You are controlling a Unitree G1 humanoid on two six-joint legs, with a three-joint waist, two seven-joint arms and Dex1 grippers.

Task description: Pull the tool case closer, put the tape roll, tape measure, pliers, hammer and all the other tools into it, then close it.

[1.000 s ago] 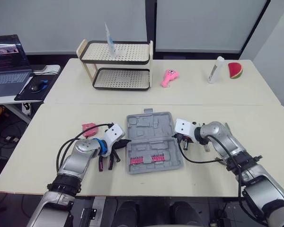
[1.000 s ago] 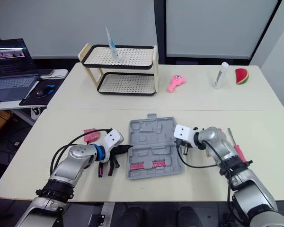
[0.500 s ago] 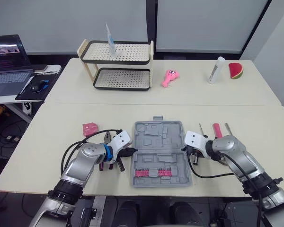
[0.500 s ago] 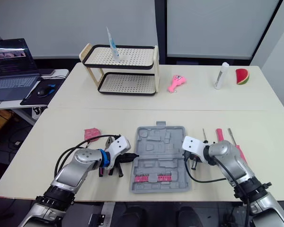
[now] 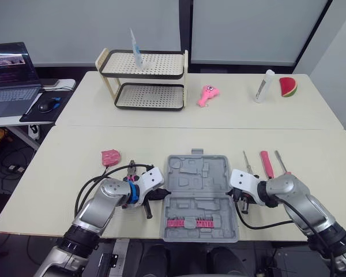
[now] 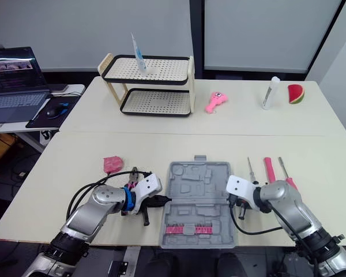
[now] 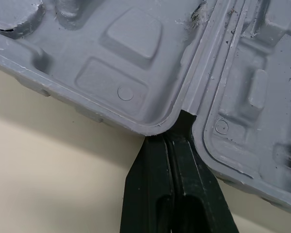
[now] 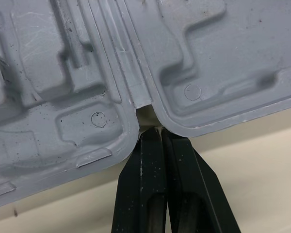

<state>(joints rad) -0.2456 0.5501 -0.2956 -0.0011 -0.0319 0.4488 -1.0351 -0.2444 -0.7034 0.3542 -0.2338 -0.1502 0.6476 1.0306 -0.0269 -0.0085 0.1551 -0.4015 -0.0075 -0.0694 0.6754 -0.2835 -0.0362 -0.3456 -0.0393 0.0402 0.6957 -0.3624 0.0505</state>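
The grey tool case (image 5: 199,196) lies open near the table's front edge, with a row of pink bits (image 5: 187,223) in its near half. My left gripper (image 5: 160,193) is shut, its tips in the hinge notch on the case's left side (image 7: 171,141). My right gripper (image 5: 237,197) is shut too, its tips at the hinge notch on the right side (image 8: 160,133). Pliers (image 5: 131,168) lie under my left wrist. A pink tape piece (image 5: 110,156) sits to the left. A pink-handled tool (image 5: 267,164) and two thin screwdrivers (image 5: 247,162) lie right of the case.
At the back stand a two-tier shelf rack (image 5: 143,81), a pink toy (image 5: 207,94), a white tube (image 5: 263,85) and a watermelon slice (image 5: 288,86). A laptop (image 5: 8,72) sits on a side desk at far left.
The case has slid toward the front edge and turned square, both grippers moving along at its sides. The tools right of the case have come into view.
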